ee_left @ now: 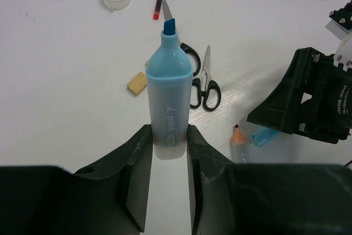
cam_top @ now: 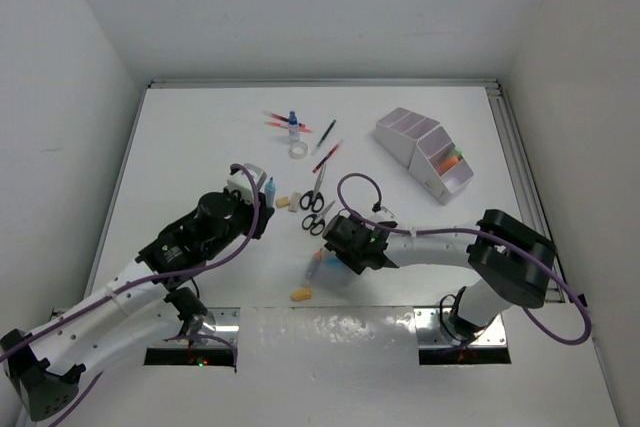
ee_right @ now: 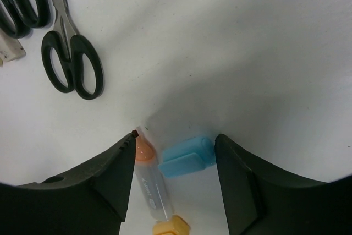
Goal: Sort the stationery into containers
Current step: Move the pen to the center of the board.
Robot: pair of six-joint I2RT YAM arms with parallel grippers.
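My left gripper (ee_left: 169,136) is shut on an uncapped blue highlighter (ee_left: 168,86), its tip pointing away, held above the table; both show in the top view (cam_top: 262,192). My right gripper (ee_right: 175,144) is open, low over the table. Between its fingers lie the loose blue cap (ee_right: 187,157) and an uncapped orange highlighter (ee_right: 149,171) with a yellow-orange cap (ee_right: 171,227) at its end. In the top view the right gripper (cam_top: 325,259) is near the table's front middle. The white organiser (cam_top: 425,152) stands at the far right with orange and green items in one compartment.
Two black-handled scissors (cam_top: 316,209) lie just beyond the right gripper, also in the right wrist view (ee_right: 71,64). Beige erasers (cam_top: 285,201), a tape ring (cam_top: 298,150), a blue-capped bottle (cam_top: 293,125) and red and black pens (cam_top: 327,152) lie farther back. A yellow-orange piece (cam_top: 300,295) lies near the front edge.
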